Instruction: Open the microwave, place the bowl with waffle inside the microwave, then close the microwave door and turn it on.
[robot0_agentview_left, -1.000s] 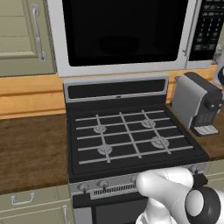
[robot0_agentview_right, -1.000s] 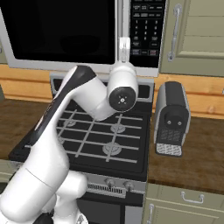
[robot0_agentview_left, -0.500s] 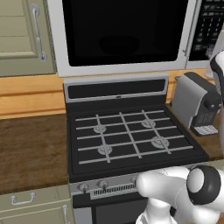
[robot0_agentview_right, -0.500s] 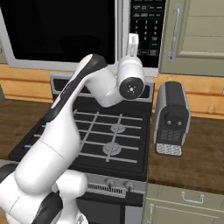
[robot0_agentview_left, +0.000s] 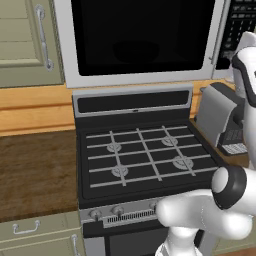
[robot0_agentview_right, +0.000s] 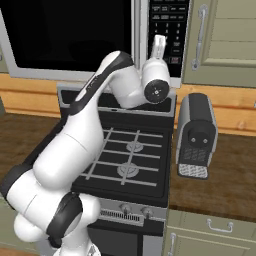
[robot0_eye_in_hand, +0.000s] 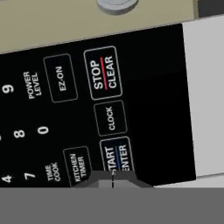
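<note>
The microwave (robot0_agentview_left: 145, 80) hangs above the stove, and the microwave door (robot0_agentview_right: 65, 35) is closed, its black window dark. The door's bar handle (robot0_agentview_left: 216, 35) stands beside the black keypad (robot0_agentview_right: 169, 22). My gripper (robot0_agentview_right: 159, 41) is shut and points straight at the keypad's lower part. In the hand view the shut fingertips (robot0_eye_in_hand: 113, 180) sit just under the START/ENTER button (robot0_eye_in_hand: 117, 156), very close to the panel; whether they touch it I cannot tell. STOP/CLEAR (robot0_eye_in_hand: 103, 73) lies above it. The bowl and the waffle are hidden.
A black gas stove (robot0_agentview_left: 145, 157) fills the counter below. A grey boxy appliance (robot0_agentview_right: 196, 136) stands to its right on the wooden counter (robot0_agentview_left: 35, 170). Beige cabinets (robot0_agentview_right: 225, 40) flank the microwave. My arm (robot0_agentview_right: 95, 120) arches over the stove.
The arm has swung to the right and stretched out. The shut gripper has moved from the door's handle edge onto the keypad.
</note>
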